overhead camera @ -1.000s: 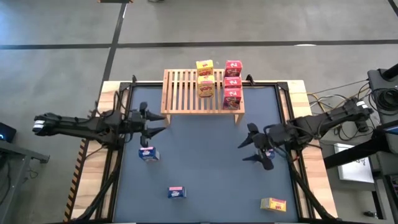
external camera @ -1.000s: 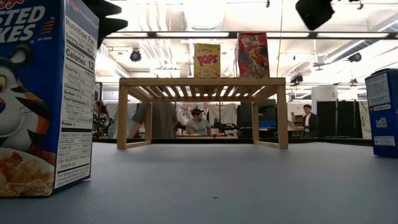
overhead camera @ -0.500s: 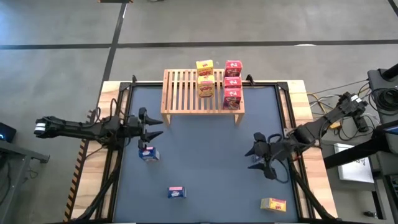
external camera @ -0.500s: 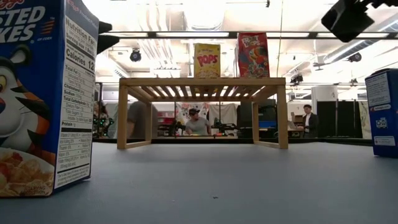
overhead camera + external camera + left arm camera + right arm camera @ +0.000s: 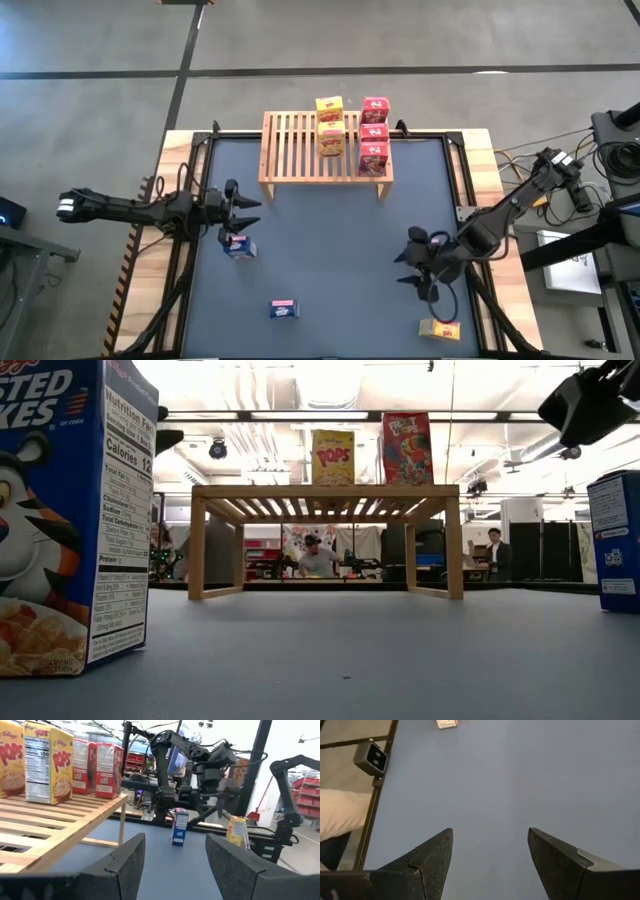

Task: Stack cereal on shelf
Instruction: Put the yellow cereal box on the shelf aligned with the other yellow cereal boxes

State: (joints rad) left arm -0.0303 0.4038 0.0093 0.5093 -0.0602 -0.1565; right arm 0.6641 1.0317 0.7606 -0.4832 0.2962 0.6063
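The wooden shelf [image 5: 325,148] stands at the table's far middle. Two yellow boxes [image 5: 331,125] and three red boxes [image 5: 374,132] stand on its slats. Two blue boxes [image 5: 238,246] [image 5: 284,310] and one yellow box [image 5: 440,329] rest on the table. A third blue box [image 5: 179,826] shows from the left wrist, standing near my right arm. My left gripper [image 5: 247,209] is open and empty, just beyond the left blue box. My right gripper [image 5: 415,270] is open and empty, above the table beyond the loose yellow box.
Bare table surface [image 5: 330,250] lies between the two grippers and in front of the shelf. The shelf's left slats [image 5: 290,145] carry nothing. A small camera [image 5: 371,757] sits at the table's near edge. People sit in the room behind the shelf [image 5: 318,555].
My right gripper has drawn back from the table's middle toward the near and right edges, still open. My left gripper has drawn back a little toward the left edge, still open. No box has moved.
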